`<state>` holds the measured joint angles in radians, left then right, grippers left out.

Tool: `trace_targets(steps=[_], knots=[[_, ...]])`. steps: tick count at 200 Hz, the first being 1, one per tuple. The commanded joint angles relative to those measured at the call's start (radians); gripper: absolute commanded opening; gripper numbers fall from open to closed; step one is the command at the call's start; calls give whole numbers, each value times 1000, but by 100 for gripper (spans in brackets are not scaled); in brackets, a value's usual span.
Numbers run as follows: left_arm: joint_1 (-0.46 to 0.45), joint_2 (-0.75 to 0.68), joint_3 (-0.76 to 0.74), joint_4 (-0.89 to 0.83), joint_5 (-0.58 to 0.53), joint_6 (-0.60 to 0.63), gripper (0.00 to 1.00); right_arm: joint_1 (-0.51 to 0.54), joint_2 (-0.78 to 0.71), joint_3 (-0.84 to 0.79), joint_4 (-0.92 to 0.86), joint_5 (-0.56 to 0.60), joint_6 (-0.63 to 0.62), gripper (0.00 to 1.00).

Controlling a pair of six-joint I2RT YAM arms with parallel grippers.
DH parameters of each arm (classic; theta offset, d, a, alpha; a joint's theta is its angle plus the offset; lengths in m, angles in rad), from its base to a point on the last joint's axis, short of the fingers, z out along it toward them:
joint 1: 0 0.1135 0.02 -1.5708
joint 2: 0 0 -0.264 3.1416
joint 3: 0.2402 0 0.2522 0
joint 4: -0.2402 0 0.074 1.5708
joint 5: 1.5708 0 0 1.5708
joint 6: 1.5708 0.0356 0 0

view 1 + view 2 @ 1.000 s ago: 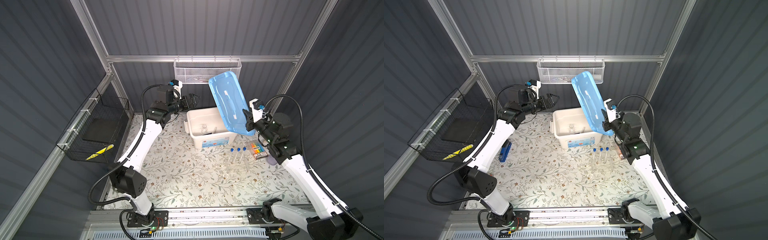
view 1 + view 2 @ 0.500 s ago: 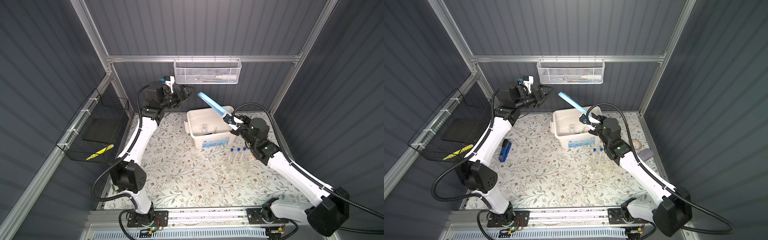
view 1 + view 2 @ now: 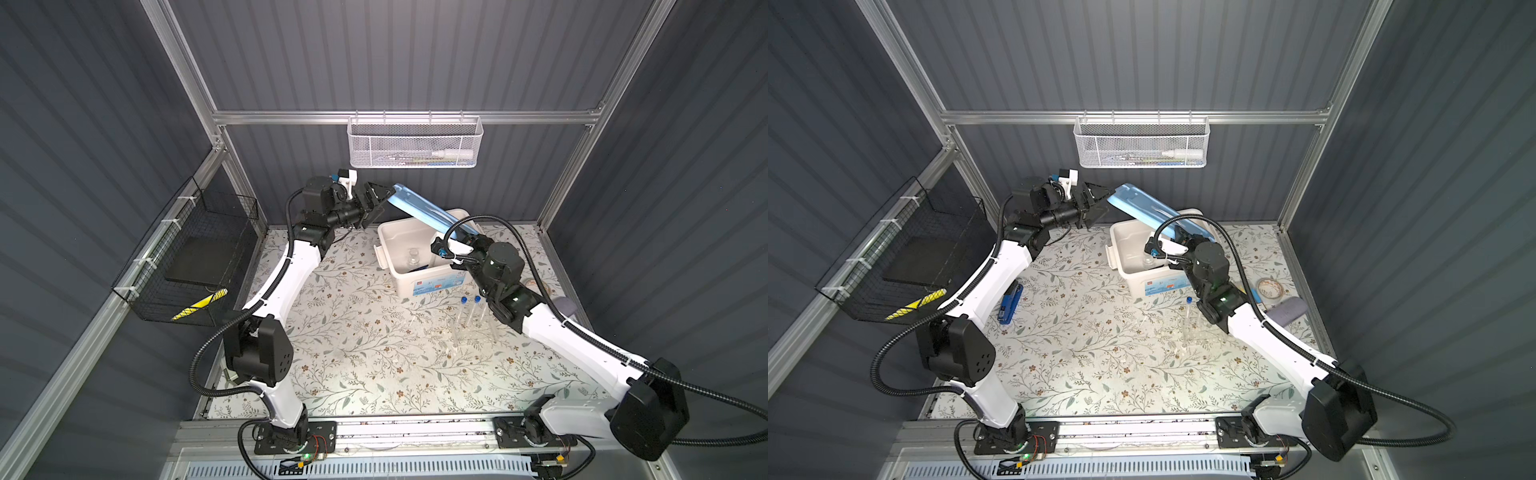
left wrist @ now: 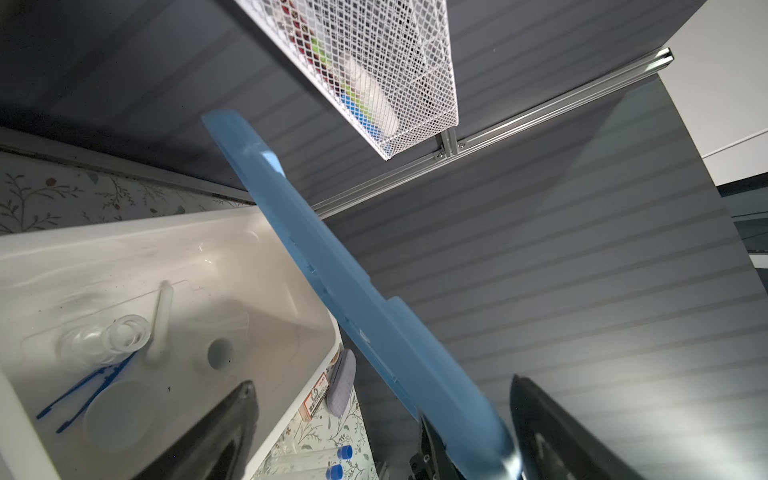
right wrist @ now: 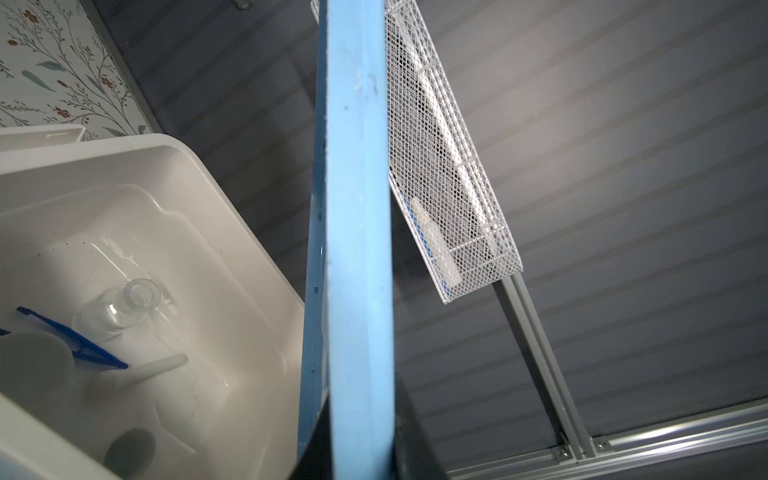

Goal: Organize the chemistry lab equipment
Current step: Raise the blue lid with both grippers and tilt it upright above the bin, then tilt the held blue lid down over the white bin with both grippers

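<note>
Lid handover above the bin (my reading).
Left gripper (image 3: 379, 202) jaws spread wide astride the light-blue plastic lid (image 3: 419, 208) at its high end, contact unclear; centre the edge before closing. Right gripper (image 3: 459, 237) clenched on its low end. Beneath both, inside the white plastic bin (image 4: 124, 232): small clear glass vessel (image 4: 116, 338), white pestle (image 4: 160, 320), blue tweezers (image 4: 89, 392).

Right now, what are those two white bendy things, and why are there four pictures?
They are two robot arms with pinching grippers. Two pictures look down from above; two are taken from the arms' wrists. The right gripper pinches a blue lid tilted above a white box. The left gripper is open around the lid's other end. Inside the box lie a glass vessel, a white pestle, blue tweezers and small white bowls. On the flowery table stand blue-capped test tubes in a clear rack.
</note>
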<state>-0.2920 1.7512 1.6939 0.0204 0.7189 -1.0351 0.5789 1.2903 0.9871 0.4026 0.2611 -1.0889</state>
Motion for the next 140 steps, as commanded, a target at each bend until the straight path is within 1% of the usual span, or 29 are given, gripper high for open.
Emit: trace_targets(steps=[1,38,65,122,140], knots=[[-7,10,-4,56,34,-28,95,25,0,-4,102,27,-48,12],[-7,5,-7,61,44,-23,92,56,8,-10,120,26,-98,12],[-7,2,-33,65,54,-23,87,62,13,-30,169,27,-136,13],[-7,10,-66,80,63,-19,73,60,16,-103,240,20,-182,14],[-7,11,-77,83,65,-16,66,60,19,-121,258,10,-192,14]])
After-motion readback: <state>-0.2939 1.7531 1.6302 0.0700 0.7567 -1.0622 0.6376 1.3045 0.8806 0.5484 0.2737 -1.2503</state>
